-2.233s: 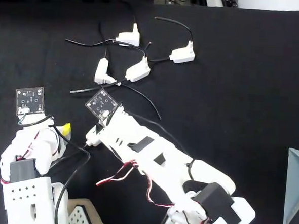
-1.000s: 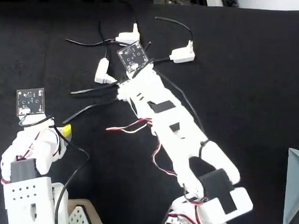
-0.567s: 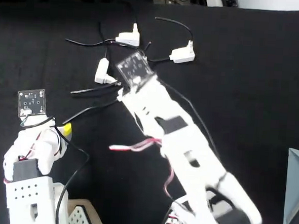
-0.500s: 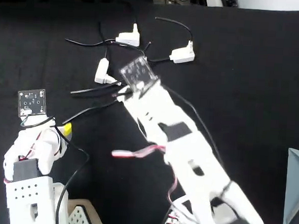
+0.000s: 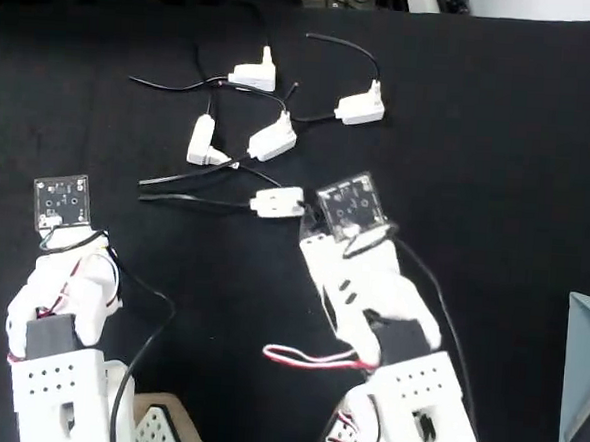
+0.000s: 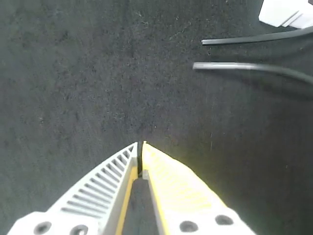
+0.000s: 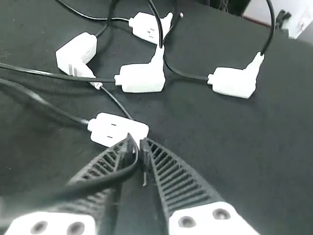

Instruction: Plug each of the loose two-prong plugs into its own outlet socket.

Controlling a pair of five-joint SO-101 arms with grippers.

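The black desk (image 5: 500, 143) carries everything. My right arm (image 5: 371, 286) stands with its tip near the middle, and my left arm (image 5: 66, 287) sits well off to its own side, apart from the tangle. Beyond the right arm lies the cluster of white pieces on black cords. It holds four sockets, each with a plug (image 7: 234, 82) already pushed in. The near socket (image 7: 117, 129) lies flat just ahead of the right claw (image 7: 135, 143), two slots on its upper face. That claw is pressed together at the tips, with a black cord (image 7: 73, 188) draped along one finger; I cannot tell whether it is nipped. The left claw (image 6: 141, 145) is pressed together too, pinching nothing I can make out, over bare cloth with two cord ends (image 6: 244, 66) near. I judge the next step is pairing a loose plug with the near socket. I would spread the right claw, grip the plug by its flat sides, square the prongs to the slots, and pin the socket with the left claw before pushing.
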